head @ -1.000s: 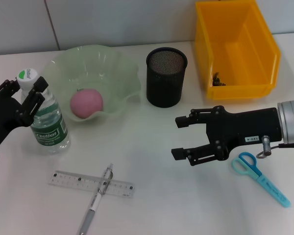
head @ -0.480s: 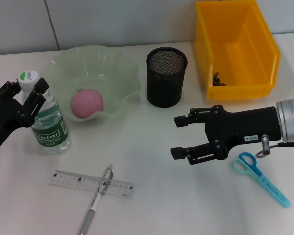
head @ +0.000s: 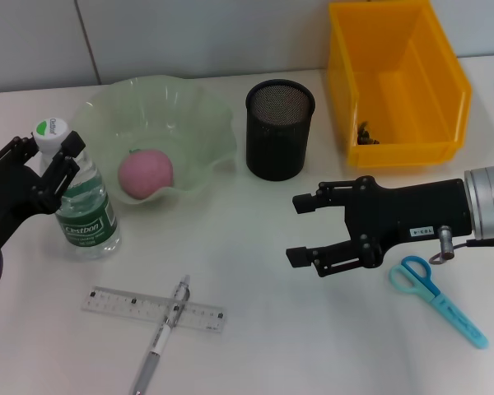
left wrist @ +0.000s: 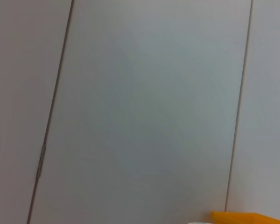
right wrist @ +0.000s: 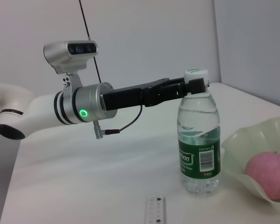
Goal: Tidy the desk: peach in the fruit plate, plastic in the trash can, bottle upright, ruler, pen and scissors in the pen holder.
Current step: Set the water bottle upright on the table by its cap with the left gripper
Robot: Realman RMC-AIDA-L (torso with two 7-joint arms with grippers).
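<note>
One bottle (head: 83, 206), one peach (head: 146, 173), one fruit plate (head: 206, 123), one pen holder (head: 279, 140), one yellow bin (head: 428, 132), one ruler (head: 115, 303), one pen (head: 163, 333), one pair of scissors (head: 436, 300).

Mostly wall (left wrist: 149, 107): pale grey panels, one dark seam (left wrist: 51, 112) running slanted, a lighter seam (left wrist: 238, 107) on the other side. Yellow bin (left wrist: 249, 218) edge just clips the corner, white sliver beside it, unclear what.
</note>
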